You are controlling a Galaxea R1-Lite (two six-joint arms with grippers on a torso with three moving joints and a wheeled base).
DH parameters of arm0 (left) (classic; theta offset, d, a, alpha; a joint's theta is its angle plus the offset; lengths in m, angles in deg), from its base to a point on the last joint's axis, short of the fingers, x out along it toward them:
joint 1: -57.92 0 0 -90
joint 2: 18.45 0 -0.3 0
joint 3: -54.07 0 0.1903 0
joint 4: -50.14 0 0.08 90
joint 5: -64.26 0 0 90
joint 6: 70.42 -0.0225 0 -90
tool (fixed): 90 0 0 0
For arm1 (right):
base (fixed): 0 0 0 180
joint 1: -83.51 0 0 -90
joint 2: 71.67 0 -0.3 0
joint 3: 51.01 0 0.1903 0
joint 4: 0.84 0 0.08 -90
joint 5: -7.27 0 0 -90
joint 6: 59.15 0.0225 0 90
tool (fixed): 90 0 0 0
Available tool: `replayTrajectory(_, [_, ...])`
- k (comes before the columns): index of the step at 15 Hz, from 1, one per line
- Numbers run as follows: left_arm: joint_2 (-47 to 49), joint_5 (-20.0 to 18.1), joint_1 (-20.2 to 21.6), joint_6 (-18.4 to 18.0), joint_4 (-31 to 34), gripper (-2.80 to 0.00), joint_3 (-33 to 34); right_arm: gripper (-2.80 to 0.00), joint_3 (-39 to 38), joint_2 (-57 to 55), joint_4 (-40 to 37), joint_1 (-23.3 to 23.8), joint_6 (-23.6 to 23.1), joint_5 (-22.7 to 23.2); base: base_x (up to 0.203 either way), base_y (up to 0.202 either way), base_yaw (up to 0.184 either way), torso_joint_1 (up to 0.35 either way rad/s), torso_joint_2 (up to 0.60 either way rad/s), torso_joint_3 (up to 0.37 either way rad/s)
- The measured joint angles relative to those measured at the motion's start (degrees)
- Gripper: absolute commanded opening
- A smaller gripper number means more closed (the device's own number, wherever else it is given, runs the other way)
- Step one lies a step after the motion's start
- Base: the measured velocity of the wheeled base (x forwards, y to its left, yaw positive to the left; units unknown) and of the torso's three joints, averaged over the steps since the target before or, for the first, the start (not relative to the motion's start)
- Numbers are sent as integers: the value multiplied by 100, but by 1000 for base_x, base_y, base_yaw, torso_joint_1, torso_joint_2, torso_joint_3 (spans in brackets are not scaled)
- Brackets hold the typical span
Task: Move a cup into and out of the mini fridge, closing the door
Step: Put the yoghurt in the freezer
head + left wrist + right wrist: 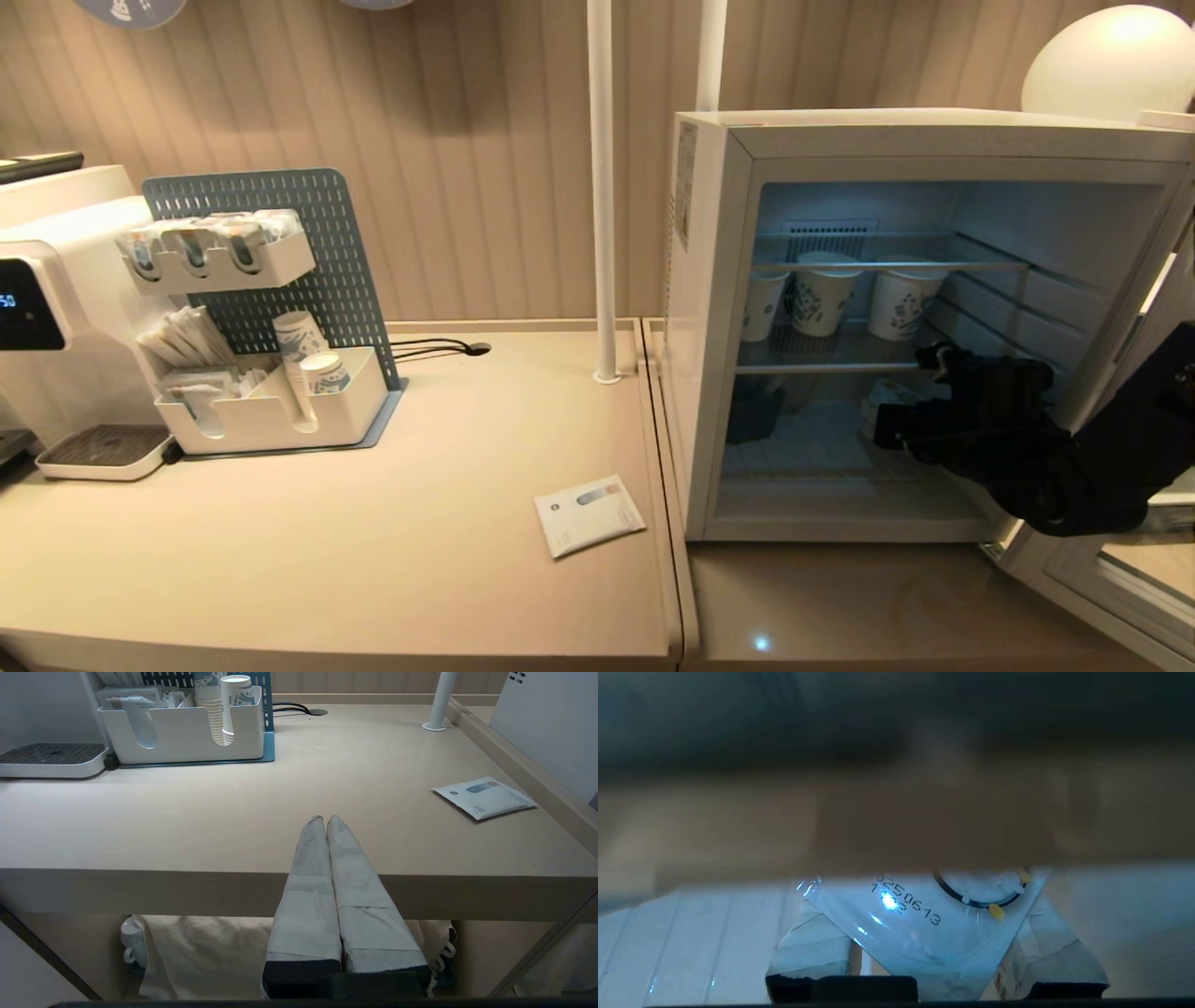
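Right gripper (936, 956) grips the cup (924, 924), a tiny white plastic tub with a shiny foil lid; taped pale fingers (815, 952) sit on either side of it, pressed to its sides. Lid shows a printed black date code, a dark ring and small orange-yellow marks near one edge. Cup and gripper are inside the mini fridge (709, 308), a white box-shaped countertop unit with clear glass shelves and a side sticker, in the lower compartment under the middle shelf, above the ribbed white floor. Whether the tub rests on that floor cannot be told.

Right arm (1102, 457), black, comes in from the right edge of the head view and reaches low through the opening, wrist roughly level. Door (1102, 579), pale grey frame with glass, stands swung open at the fridge's right, only its lower part showing.

Three taller white paper cups with blue patterns (822, 294) stand on the middle shelf, above the gripper.

Left gripper (327, 826) is parked at the near edge of the beige counter (233, 821), taped fingers pressed together, holding nothing. White flat packet (486, 797) lies on the counter near the fridge.
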Motion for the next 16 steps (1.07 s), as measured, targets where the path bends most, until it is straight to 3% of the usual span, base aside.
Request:
replayTrajectory(11, [0, 0, 0, 2, 2, -280, 0, -280, -133, -132, 42, 22, -140, 5, 0, 0, 0, 0, 0, 0])
replayTrajectory(13, [0, 0, 0, 1, -3, -280, 0, 0, -140, -203, 66, 20, -199, 2, 0, 0, 0, 0, 0, 0])
replayTrajectory(16, [0, 0, 0, 1, -3, -280, 0, 0, -144, -240, 66, 20, -190, 10, 0, 0, 0, 0, 0, 0])
